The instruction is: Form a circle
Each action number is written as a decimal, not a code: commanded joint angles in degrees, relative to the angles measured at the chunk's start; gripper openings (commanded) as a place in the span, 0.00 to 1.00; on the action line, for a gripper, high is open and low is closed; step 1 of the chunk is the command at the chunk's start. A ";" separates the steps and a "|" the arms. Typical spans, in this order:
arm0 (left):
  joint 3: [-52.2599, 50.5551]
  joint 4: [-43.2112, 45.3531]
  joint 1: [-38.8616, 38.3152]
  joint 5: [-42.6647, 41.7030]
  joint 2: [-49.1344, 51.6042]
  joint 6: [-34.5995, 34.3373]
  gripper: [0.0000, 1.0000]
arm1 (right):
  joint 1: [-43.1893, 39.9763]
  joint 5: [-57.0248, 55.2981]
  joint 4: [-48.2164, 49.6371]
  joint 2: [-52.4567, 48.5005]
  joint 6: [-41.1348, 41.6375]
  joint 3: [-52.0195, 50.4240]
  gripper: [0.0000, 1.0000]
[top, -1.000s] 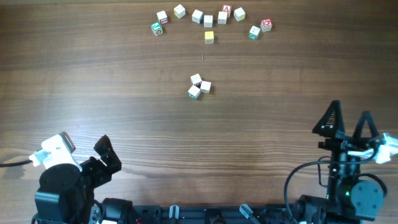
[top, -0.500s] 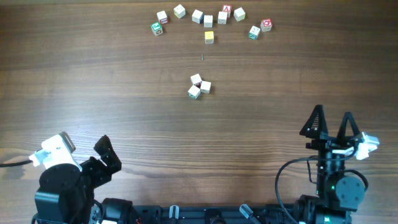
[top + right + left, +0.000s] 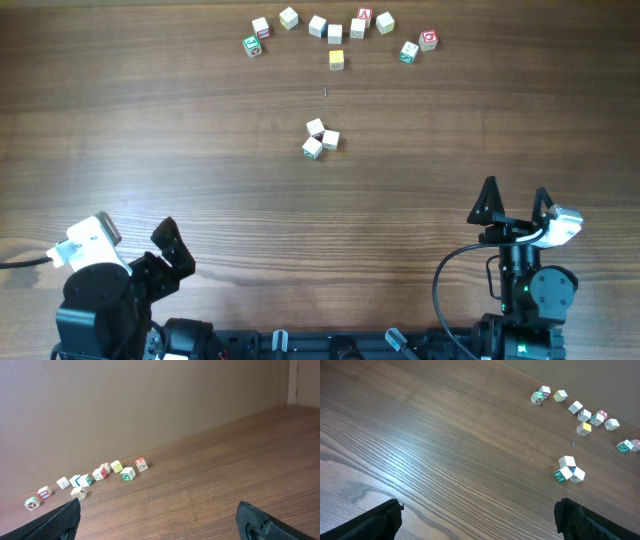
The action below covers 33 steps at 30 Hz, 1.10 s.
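Three small pale letter cubes (image 3: pixel 320 138) huddle tight together near the table's middle, forming no ring; the left wrist view has this group (image 3: pixel 568 470) at its right. A loose arc of several similar cubes (image 3: pixel 335 27) curves along the far edge, with one yellow cube (image 3: pixel 336 59) just inside it. My left gripper (image 3: pixel 138 240) rests at the near left corner, open and empty, far from every cube. My right gripper (image 3: pixel 515 195) stands open and empty at the near right, well short of the cubes. In the right wrist view the arc (image 3: pixel 95 477) lies far ahead on the left.
A tiny dark speck (image 3: pixel 326 93) lies between the yellow cube and the three-cube group. A plain wall (image 3: pixel 150 405) rises behind the far edge of the wooden table (image 3: pixel 150 130). The arm bases fill the near edge.
My right arm has swung left and drawn back a little toward the near edge, still open. The left arm and all cubes are where they were.
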<state>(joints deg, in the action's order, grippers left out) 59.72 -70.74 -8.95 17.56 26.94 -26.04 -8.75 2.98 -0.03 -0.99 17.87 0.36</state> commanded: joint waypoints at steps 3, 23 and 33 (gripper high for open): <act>-0.11 0.13 -0.31 0.46 -0.20 0.26 1.00 | 0.22 0.70 0.13 -0.15 -1.18 -0.07 1.00; -15.52 15.13 4.04 -0.90 -6.91 0.28 1.00 | 0.22 0.70 0.11 -0.20 -1.20 -0.07 1.00; -44.17 51.25 14.60 -18.21 -25.14 20.26 1.00 | 0.22 0.70 0.13 -0.20 -1.18 -0.07 1.00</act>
<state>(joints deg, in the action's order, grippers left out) 19.84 -25.32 4.29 6.11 4.60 -19.00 -8.75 2.98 -0.01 -1.17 17.65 0.36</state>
